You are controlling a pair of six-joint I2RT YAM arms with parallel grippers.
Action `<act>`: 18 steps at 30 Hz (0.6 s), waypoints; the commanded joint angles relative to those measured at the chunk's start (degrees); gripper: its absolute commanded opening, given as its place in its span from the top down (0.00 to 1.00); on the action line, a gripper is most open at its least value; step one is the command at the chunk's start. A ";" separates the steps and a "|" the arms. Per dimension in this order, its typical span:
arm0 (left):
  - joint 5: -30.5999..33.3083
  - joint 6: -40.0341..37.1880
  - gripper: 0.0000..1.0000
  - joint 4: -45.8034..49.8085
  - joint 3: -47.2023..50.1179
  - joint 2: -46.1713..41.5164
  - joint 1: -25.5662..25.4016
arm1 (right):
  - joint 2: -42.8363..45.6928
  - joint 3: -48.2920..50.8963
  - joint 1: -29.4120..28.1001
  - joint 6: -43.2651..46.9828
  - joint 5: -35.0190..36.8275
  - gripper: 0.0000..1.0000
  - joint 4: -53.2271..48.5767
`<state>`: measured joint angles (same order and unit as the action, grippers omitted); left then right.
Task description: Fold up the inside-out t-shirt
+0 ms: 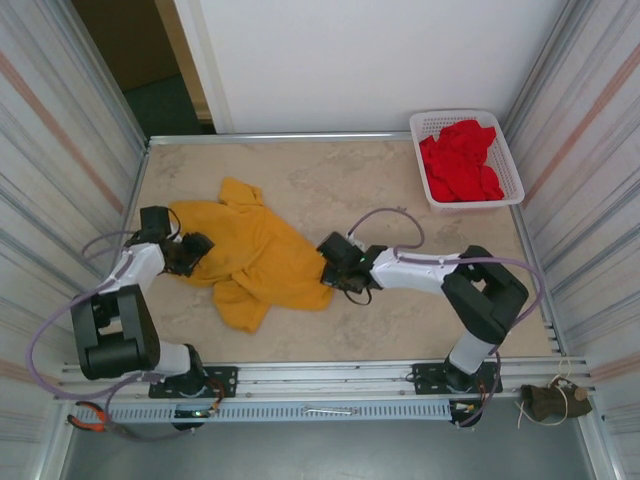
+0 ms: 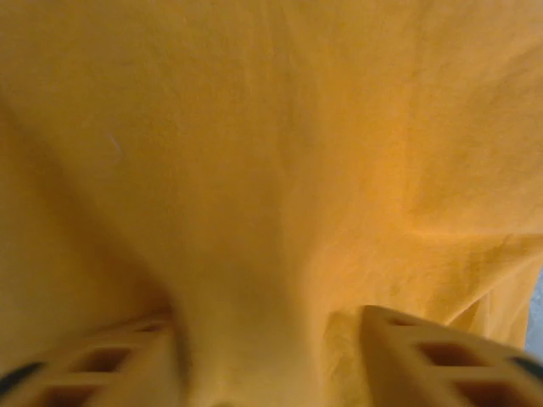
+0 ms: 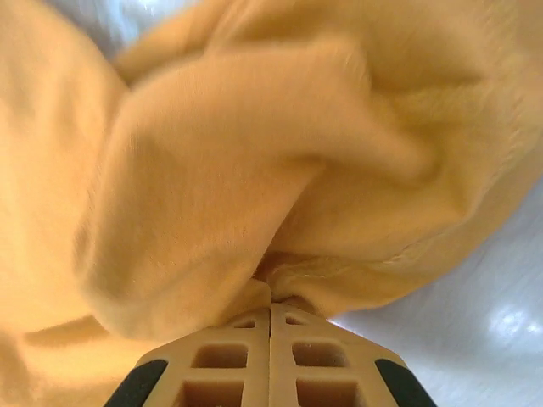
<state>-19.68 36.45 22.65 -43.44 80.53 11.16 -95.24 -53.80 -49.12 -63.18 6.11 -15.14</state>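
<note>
Pale marble-patterned desk (image 1: 400, 310), with a basket (image 1: 475, 205) of red clothes at the far right corner. The yellow t-shirt (image 1: 255, 255) lies crumpled left of centre, not yet spread or folded. Left fingers (image 2: 424, 356) stand apart around a ridge of cloth; whether they pinch it, I cannot tell. Right fingers (image 3: 237, 365) are pressed together on the shirt's edge. All the folding looks to be ahead.
</note>
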 commanded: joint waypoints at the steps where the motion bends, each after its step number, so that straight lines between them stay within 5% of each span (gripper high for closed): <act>1: -7.75 0.34 1.00 -5.44 -1.44 1.57 -0.23 | 8.21 -4.96 6.28 9.81 -0.76 1.00 -2.87; 9: -5.48 -2.52 1.00 2.58 -12.94 -10.46 -5.53 | 21.17 -22.90 25.18 21.17 -4.60 1.00 -15.14; 18: -7.16 0.62 0.98 3.37 -15.66 -17.94 -9.08 | 26.00 -25.88 31.76 22.82 -7.34 1.00 -17.73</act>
<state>-25.71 36.25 24.18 -58.50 63.20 2.79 -69.58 -80.49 -18.00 -42.74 0.23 -29.21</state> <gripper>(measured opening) 0.061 0.051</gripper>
